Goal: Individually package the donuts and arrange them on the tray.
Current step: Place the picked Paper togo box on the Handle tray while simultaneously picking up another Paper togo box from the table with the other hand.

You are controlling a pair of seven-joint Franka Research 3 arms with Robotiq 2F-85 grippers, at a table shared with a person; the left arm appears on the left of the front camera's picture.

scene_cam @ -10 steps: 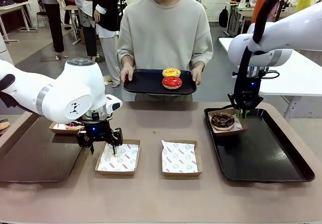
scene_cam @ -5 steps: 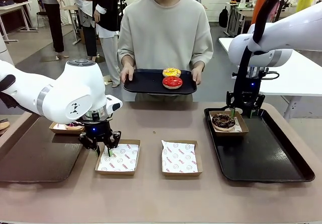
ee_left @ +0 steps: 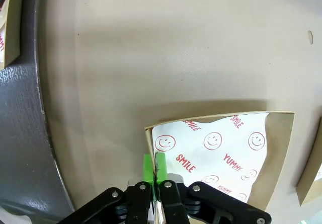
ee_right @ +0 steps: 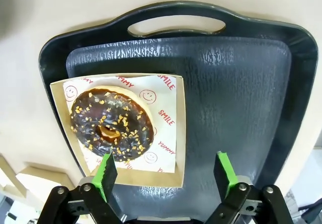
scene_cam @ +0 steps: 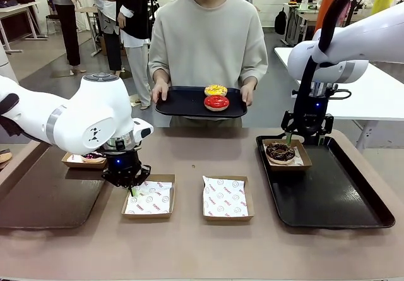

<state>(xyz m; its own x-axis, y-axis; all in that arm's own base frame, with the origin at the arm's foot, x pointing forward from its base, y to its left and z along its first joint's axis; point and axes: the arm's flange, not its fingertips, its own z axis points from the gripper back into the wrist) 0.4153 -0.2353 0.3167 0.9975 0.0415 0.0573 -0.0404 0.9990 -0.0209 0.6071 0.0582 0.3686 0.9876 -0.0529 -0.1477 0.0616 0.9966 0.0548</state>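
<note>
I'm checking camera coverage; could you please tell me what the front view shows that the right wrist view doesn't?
Front view adds: a person's held tray with the yellow donut and red donut, and the left gripper shut on an empty lined box. Right wrist view adds: the handle of the table tray and the liner's SMILE print. Both: the chocolate donut boxed on that tray, the open right gripper beside it.
</note>
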